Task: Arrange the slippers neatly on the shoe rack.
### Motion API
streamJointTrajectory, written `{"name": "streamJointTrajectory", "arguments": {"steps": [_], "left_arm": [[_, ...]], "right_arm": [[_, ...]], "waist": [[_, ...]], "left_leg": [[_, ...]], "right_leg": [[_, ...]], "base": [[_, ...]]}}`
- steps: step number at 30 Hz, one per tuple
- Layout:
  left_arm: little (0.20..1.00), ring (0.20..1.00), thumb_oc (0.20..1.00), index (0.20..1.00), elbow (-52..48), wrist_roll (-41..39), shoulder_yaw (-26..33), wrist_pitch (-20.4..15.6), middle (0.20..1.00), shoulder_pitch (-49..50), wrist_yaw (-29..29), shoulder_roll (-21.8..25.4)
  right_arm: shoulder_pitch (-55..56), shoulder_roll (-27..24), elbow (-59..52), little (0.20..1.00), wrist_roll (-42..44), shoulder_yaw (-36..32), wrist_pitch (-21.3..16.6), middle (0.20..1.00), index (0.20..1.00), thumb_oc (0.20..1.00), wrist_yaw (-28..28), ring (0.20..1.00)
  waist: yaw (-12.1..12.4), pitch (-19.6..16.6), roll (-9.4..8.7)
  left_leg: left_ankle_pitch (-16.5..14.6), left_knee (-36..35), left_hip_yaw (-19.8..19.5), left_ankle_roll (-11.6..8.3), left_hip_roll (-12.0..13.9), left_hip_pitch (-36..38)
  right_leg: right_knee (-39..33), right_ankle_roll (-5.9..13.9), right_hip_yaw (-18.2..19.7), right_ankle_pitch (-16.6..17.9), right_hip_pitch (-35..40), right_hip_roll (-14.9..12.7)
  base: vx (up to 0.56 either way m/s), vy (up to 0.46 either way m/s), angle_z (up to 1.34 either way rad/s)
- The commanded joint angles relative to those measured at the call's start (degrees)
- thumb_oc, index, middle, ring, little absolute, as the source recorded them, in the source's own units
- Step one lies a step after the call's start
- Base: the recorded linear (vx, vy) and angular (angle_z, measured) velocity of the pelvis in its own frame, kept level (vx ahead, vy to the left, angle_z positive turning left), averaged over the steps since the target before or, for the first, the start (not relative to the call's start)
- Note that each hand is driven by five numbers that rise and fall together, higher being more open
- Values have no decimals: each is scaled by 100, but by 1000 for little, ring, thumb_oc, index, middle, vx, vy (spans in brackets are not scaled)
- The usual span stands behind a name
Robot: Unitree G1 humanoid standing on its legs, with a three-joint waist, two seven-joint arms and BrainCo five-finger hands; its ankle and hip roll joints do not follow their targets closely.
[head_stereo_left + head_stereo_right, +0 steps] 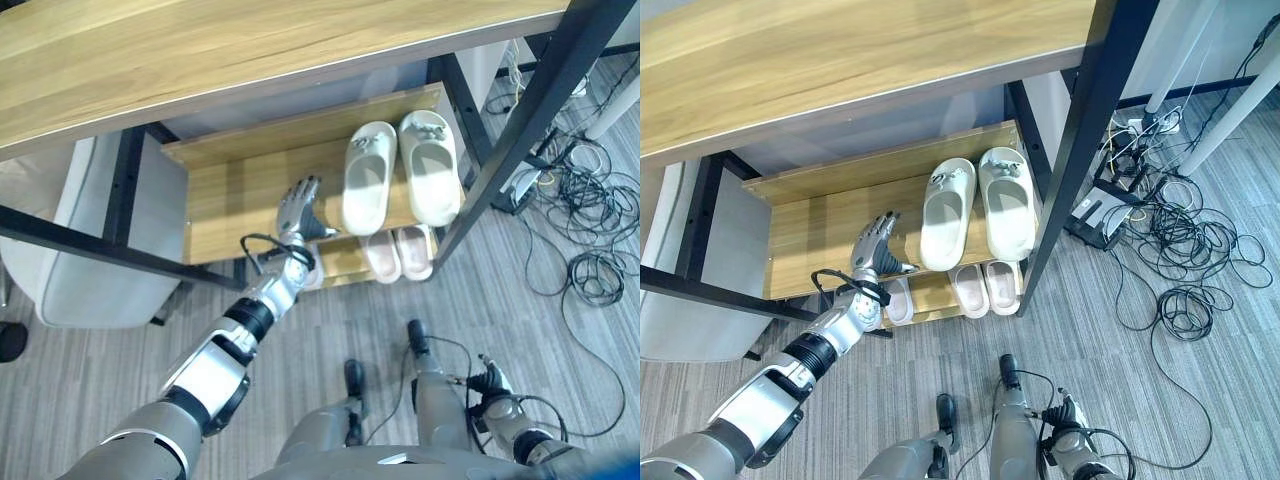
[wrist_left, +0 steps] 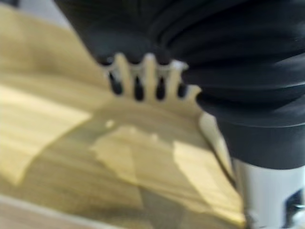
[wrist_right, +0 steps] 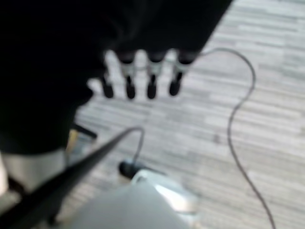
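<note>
A pair of pale cream slippers (image 1: 368, 178) (image 1: 430, 165) lies side by side on the right of the shoe rack's upper wooden shelf (image 1: 225, 200). On the lower shelf, two pink slippers (image 1: 383, 256) (image 1: 415, 250) sit together, and a third pink slipper (image 1: 898, 298) lies further left, partly hidden by my left wrist. My left hand (image 1: 298, 208) hovers open over the upper shelf, just left of the cream pair, holding nothing. In the left wrist view its fingers (image 2: 143, 81) stretch over bare wood. My right hand (image 1: 490, 380) hangs low at the lower right, fingers (image 3: 138, 76) relaxed above the floor.
A wooden desk top (image 1: 200, 50) overhangs the rack. Black metal frame bars (image 1: 520, 120) cross in front on the right, another bar (image 1: 90, 250) on the left. A pale grey chair (image 1: 80, 270) stands left of the rack. Tangled cables (image 1: 590, 200) lie on the floor at right.
</note>
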Motion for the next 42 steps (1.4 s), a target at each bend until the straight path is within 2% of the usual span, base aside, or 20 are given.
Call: {"name": "streamJointTrajectory", "arguments": {"steps": [1,3,24,42], "left_arm": [[1000,1000,1000,1000,217,-173,314,-126,1000,-161,80,-60],[1000,1000,1000,1000,288,-321,281,-169,1000,-191,84,-240],[1000,1000,1000,1000,548,-351,-73,-214,1000,-503,-24,-712],[1000,1000,1000,1000,772,-554,-197,-289,1000,-604,-82,-1113]], "right_arm": [[101,-53,57,1000,69,143,27,1000,1000,1000,-22,1000],[91,-63,111,1000,82,141,52,1000,1000,1000,-25,1000],[65,-162,207,1000,116,175,90,1000,1000,1000,24,1000],[-12,-193,283,1000,227,222,92,1000,1000,1000,23,1000]], "waist": [[-32,-53,30],[-53,-80,54],[-159,-199,213],[-206,-203,225]], "left_leg": [[-353,783,-251,-314,243,-697],[-356,790,-247,-309,242,-697],[-366,668,-187,-322,238,-460],[-322,623,-179,-316,249,-506]], "right_leg": [[512,444,187,-732,91,-298],[517,441,199,-741,92,-298],[552,454,261,-807,205,-324],[626,428,311,-825,97,-289]], "base": [[10,3,-3],[0,0,0],[5,-2,0],[1,-1,0]]}}
